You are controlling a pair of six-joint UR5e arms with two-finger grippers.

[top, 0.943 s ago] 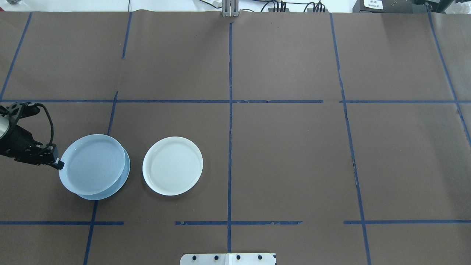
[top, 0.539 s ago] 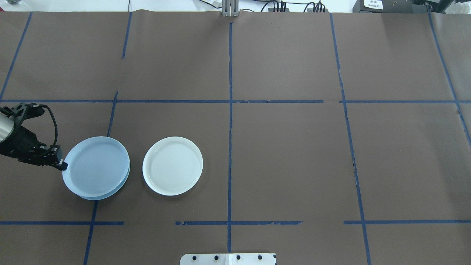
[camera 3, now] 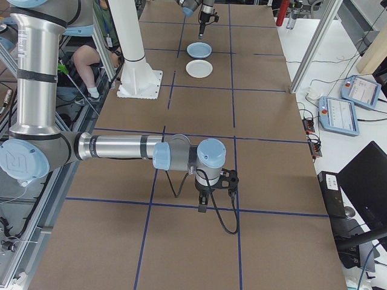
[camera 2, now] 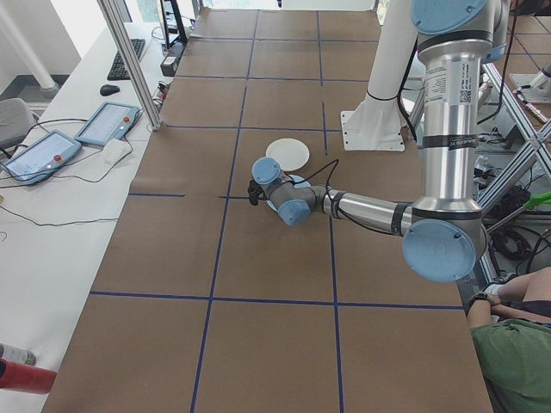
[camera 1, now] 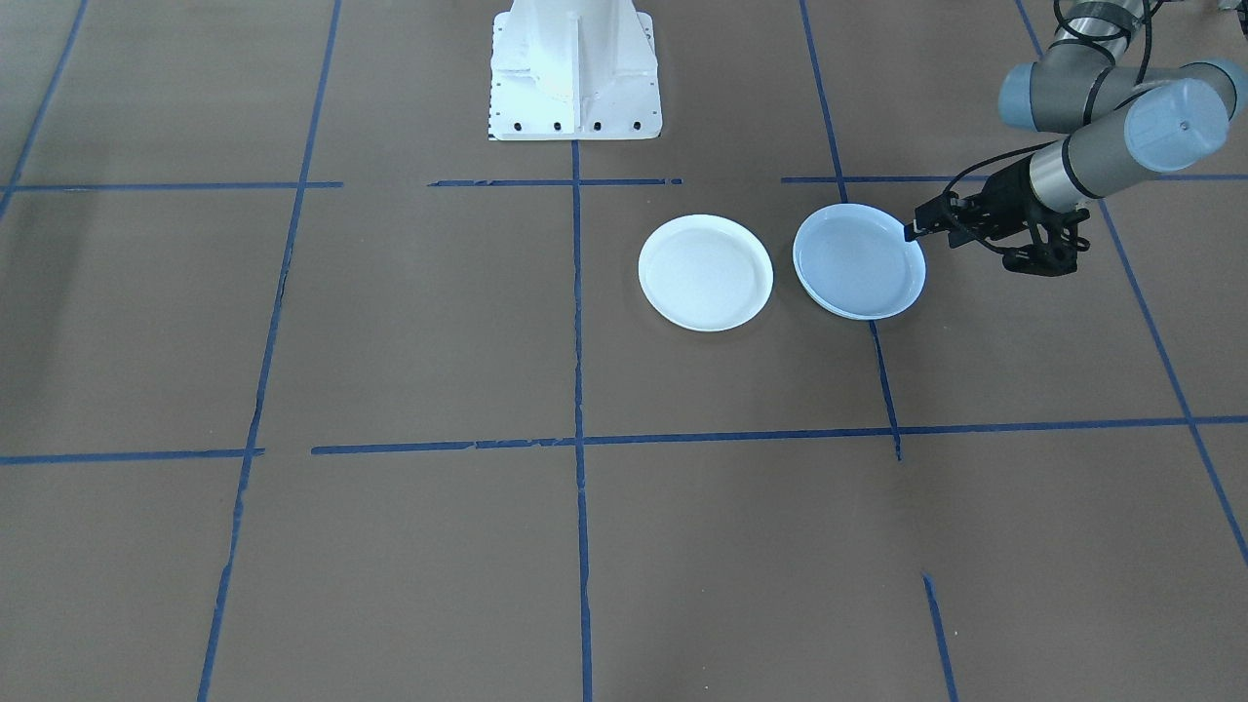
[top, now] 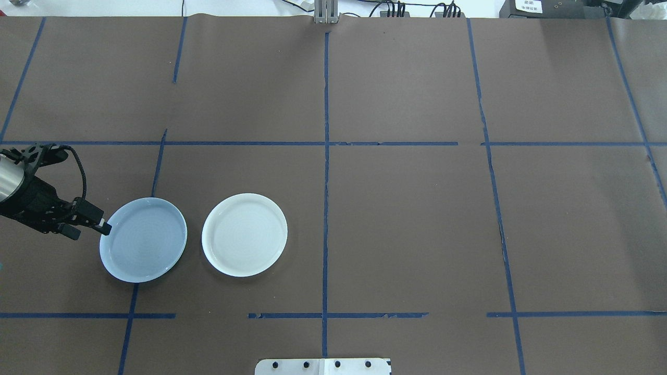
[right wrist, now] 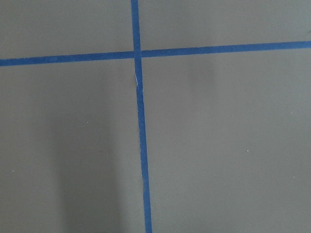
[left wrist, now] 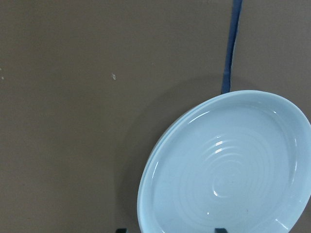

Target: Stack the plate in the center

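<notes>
The brown tabletop point(top: 406, 219) carries the ringed pale-blue plate point(top: 143, 239), face up and flat on the plain blue plate, which it hides, just beside a white plate point(top: 244, 234). The left gripper point(top: 88, 222) sits at the ringed plate's outer rim, jaws parted and holding nothing. The right gripper point(camera 3: 204, 202) points down at bare tabletop far off; I cannot tell its jaws' state.

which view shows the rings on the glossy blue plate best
The left wrist-mounted view: the glossy blue plate shows close up at its lower right, its concentric rings catching highlights. The overhead exterior view shows the rings only faintly; the front-facing view shows none, and both side views show the plate small.
</notes>
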